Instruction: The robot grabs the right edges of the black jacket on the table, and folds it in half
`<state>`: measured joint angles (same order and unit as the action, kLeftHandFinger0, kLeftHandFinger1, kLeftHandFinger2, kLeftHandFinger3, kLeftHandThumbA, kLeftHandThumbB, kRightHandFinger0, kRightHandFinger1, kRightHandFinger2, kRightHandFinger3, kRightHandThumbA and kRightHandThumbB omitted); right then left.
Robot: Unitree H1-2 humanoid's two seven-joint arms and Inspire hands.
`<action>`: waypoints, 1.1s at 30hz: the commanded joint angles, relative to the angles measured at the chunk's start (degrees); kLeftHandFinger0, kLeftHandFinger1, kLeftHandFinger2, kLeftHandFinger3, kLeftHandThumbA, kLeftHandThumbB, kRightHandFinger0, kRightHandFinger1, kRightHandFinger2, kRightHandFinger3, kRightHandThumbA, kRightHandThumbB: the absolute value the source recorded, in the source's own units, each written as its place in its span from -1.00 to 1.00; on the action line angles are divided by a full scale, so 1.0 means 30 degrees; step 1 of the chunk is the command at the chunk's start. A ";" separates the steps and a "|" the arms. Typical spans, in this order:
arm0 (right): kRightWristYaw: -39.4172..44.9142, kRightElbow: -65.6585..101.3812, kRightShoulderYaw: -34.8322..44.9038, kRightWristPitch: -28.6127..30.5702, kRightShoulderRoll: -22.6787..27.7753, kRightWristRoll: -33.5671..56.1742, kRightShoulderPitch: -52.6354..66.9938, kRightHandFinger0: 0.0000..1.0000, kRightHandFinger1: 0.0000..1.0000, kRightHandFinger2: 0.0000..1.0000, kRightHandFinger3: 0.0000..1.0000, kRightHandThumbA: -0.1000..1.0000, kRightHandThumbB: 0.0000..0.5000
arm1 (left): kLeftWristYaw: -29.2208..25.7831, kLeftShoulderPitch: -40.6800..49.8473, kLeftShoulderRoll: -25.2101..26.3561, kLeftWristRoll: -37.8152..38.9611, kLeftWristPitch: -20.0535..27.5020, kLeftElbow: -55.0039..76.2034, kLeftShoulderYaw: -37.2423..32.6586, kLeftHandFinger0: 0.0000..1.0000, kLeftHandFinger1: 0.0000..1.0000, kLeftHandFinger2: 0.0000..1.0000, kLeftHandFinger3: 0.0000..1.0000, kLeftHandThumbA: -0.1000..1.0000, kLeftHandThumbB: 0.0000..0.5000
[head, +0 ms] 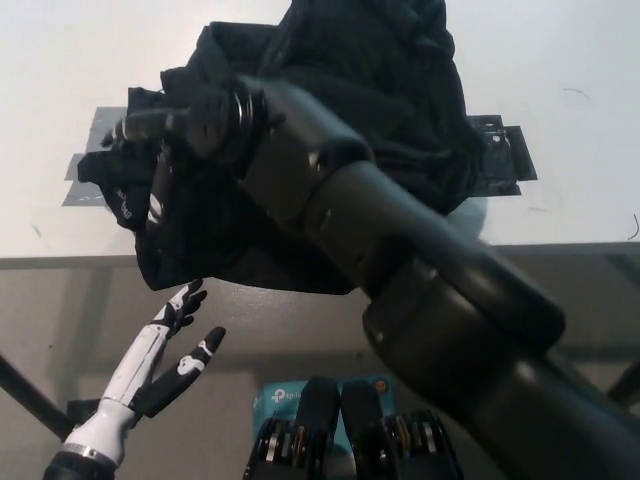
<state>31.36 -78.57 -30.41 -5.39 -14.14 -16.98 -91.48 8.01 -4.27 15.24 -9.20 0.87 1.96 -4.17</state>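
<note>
jacket (400, 110) lies bunched on the table (560, 60); we note our right hand (135, 165) clamped on its edge at left, left hand (165, 350) spread empty in front of the table.

A white table (560, 60) with grey tape patches (505, 150) stands over grey floor (80, 310).

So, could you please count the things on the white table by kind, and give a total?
Black jacket: 1
Grey tape patches: 2, one showing at each side of the jacket
Total: 3, on the white table
</note>
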 commanded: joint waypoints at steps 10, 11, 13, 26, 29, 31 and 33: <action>0.8317 0.9859 0.2926 -0.6925 0.3053 0.3332 -0.7393 1.00 1.00 1.00 1.00 0.59 1.00 | 0.0273 -0.0143 0.0361 -0.0100 0.0483 0.0019 -0.0374 1.00 1.00 1.00 1.00 0.74 -0.29; 0.7456 1.1599 0.3988 -0.7179 0.3488 0.3811 -0.6867 1.00 1.00 1.00 1.00 0.56 0.87 | 0.0278 -0.0129 0.0410 -0.0235 0.0264 0.0179 -0.0408 1.00 1.00 1.00 1.00 0.77 -0.29; 0.6208 1.4229 0.5539 -0.7180 0.4446 0.4301 -0.6137 1.00 1.00 1.00 1.00 0.66 0.86 | 0.0200 -0.0081 0.0462 -0.0372 0.0405 0.0198 -0.0423 1.00 1.00 1.00 1.00 0.77 -0.31; 0.4034 3.1829 1.3772 -0.7180 1.2663 0.6749 0.4621 1.00 1.00 1.00 1.00 0.95 0.58 | 0.0408 0.1085 0.0639 0.0374 0.1269 -0.0293 -0.0229 1.00 1.00 1.00 1.00 0.87 -0.22; 0.2936 3.4380 1.4955 -0.7180 1.4109 0.8537 0.7305 1.00 1.00 1.00 1.00 0.93 0.55 | 0.0493 0.0935 0.0641 0.0935 0.1565 -0.0676 0.0036 1.00 1.00 1.00 1.00 0.77 -0.35; 0.2240 3.6253 1.6026 -0.7180 1.5365 1.0374 0.9881 1.00 1.00 1.00 1.00 1.00 0.38 | 0.0576 0.0931 0.0620 0.1425 0.1399 -0.0853 0.0305 1.00 1.00 1.00 1.00 0.80 -0.29; 0.0491 3.7451 1.6523 -0.7180 1.6353 1.3094 1.2428 1.00 1.00 1.00 1.00 1.00 0.41 | 0.0679 0.0945 0.0587 0.1791 0.1275 -0.1042 0.0459 1.00 1.00 1.00 1.00 0.83 -0.33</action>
<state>44.50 -18.24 -7.27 -19.26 5.95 -9.51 -75.14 8.00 -2.30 15.15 -9.14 0.81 -1.24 -5.32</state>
